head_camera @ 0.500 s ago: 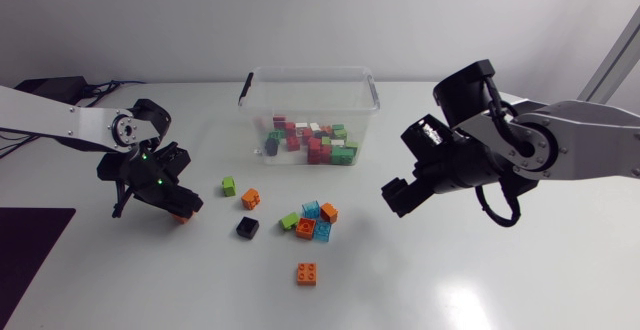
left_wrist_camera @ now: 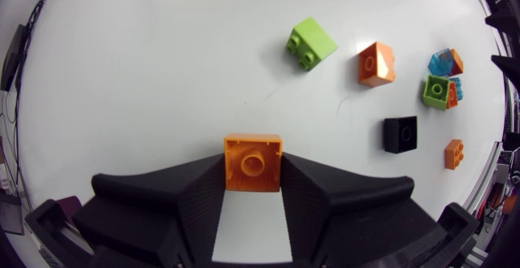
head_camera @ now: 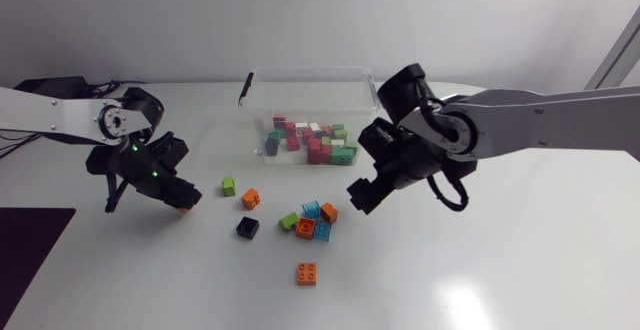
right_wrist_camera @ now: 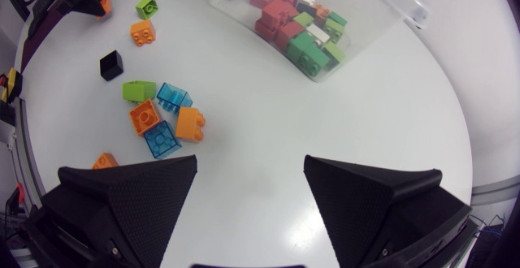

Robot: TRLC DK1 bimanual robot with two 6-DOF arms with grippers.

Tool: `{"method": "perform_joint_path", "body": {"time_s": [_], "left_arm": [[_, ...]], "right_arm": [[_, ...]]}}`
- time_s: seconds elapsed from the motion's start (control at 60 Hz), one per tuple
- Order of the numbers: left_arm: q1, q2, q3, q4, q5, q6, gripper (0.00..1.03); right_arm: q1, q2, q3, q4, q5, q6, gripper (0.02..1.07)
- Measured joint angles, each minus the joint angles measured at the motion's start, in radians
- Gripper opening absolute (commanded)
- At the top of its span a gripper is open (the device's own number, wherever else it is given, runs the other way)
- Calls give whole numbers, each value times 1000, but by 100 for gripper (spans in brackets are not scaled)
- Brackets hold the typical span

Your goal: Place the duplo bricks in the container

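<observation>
Left hand (head_camera: pixel 176 199) clamped on orange brick (left_wrist_camera: pixel 253 162), pinched right at fingertips, low over tabletop (left_wrist_camera: pixel 146 73). Right hand (right_wrist_camera: pixel 250 179) spread wide, empty. Loose bricks (right_wrist_camera: pixel 145 115) ahead of its left finger, container (head_camera: pixel 310 71) further ahead. My worry: shallow pinch, brick slips mid-carry. Also both arms need same container, could bump.

White table (head_camera: pixel 500 270), loose bricks and a clear container (head_camera: pixel 310 71).
Before the container (many bricks inside) lie a green brick (head_camera: pixel 229 185), an orange brick (head_camera: pixel 250 198) just beside it, a black brick (head_camera: pixel 247 227), a mixed cluster (head_camera: pixel 313 220) and a lone orange brick (head_camera: pixel 306 274).
</observation>
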Motion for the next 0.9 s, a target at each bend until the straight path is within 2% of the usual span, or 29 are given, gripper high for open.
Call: {"method": "perform_joint_path", "body": {"time_s": [0.267, 0.333, 0.533, 0.583, 0.75, 0.867, 0.9], "left_arm": [[-14, -162, 34, -35, 74, -4, 31], [-23, -185, 51, -38, 80, -4, 31], [-50, -243, 74, -43, 114, -18, 31], [-57, -257, 87, -44, 126, -31, 31], [-89, -288, 140, -45, 134, -58, 31], [-116, -295, 170, -21, 145, -80, 31], [-123, -296, 174, -8, 148, -85, 31]], "right_arm": [[75, 167, 89, -3, 5, 18, 91], [87, 197, 106, -12, 6, 31, 87], [105, 251, 141, -19, 8, 43, 86], [112, 267, 154, -20, 8, 53, 79], [123, 325, 193, -21, 9, 60, 67], [123, 363, 217, -21, 12, 60, 52], [123, 371, 221, -21, 12, 60, 52]]}}
